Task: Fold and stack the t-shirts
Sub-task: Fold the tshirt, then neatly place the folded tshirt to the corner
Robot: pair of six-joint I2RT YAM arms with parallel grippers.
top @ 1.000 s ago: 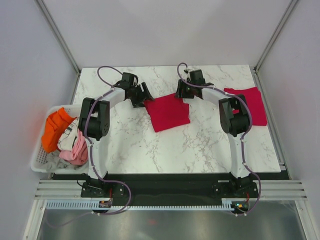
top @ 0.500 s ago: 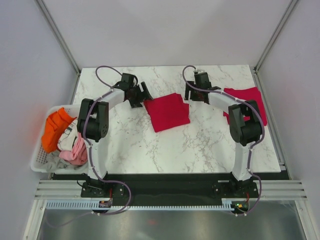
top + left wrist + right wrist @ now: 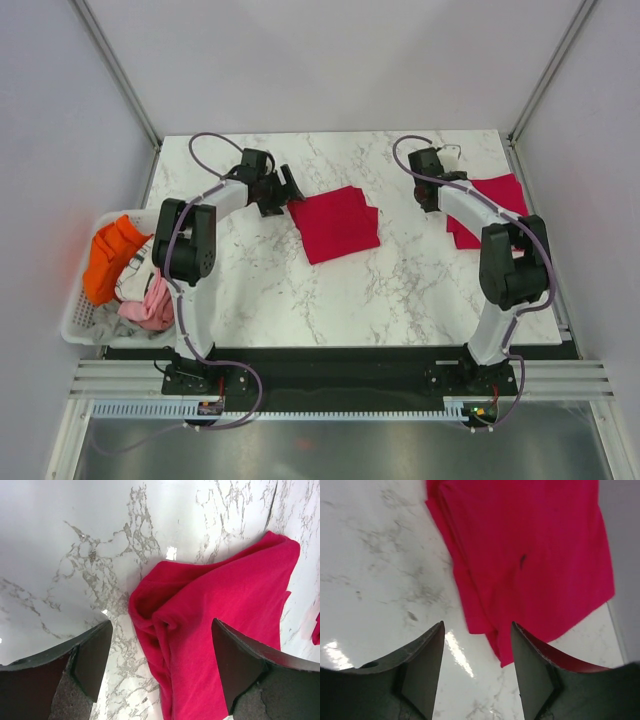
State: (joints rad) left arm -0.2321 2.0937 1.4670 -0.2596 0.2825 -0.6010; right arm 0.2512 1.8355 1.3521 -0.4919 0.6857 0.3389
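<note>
Left arm (image 3: 186,300) and right arm (image 3: 488,335): white links, black joints, looping purple-grey cables (image 3: 207,137); black wedge fingers (image 3: 90,660) on the left hand (image 3: 161,625) seem rough-textured.

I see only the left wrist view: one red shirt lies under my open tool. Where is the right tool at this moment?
Observer: The right tool hangs open over the left edge of a second red shirt, at the far right of the table.
Operator: Do the two shirts touch each other?
Observer: No, bare table separates them; your shirt lies folded near the centre.
Operator: Is more laundry waiting?
Observer: Yes, a white basket beside the table's left edge holds orange and pink clothes.
</note>
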